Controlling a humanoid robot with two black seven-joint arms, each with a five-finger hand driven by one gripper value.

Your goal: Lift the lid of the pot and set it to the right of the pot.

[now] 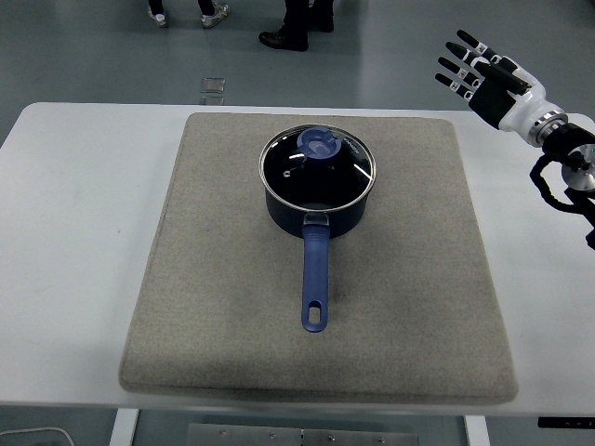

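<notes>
- Right hand [485,76]: raised at the far right of the scene, above the table's far right corner. Fingers [456,63] spread and straight, pointing left and away. Holds nothing.
- Left arm: not seen in this view, so the right hand is the only one placed to act.
- Key relation: the lid [317,167] lies to the left of the hand and nearer, well apart from it. Judgement: the hand must travel left, toward the near side, and come down onto the knob [319,142].
- Lid: glass with a metal rim, seated on the pot [316,209], not yet lifted. The blue knob sits toward the far side of the lid as seen from here.
- Pot: dark blue, standing at the middle of the grey mat [204,279], slightly toward its far edge. Its handle [315,279] runs straight toward the near edge, so the long axis is near-far.
- Target area: bare mat to the right of the pot. Nothing lies on it.
- Path: nothing stands between hand and lid; the handle points away from the approach line.
- Surroundings: white table [65,232] under the mat; shoes [284,39] of people on the floor beyond the far edge, clear of the work.
</notes>
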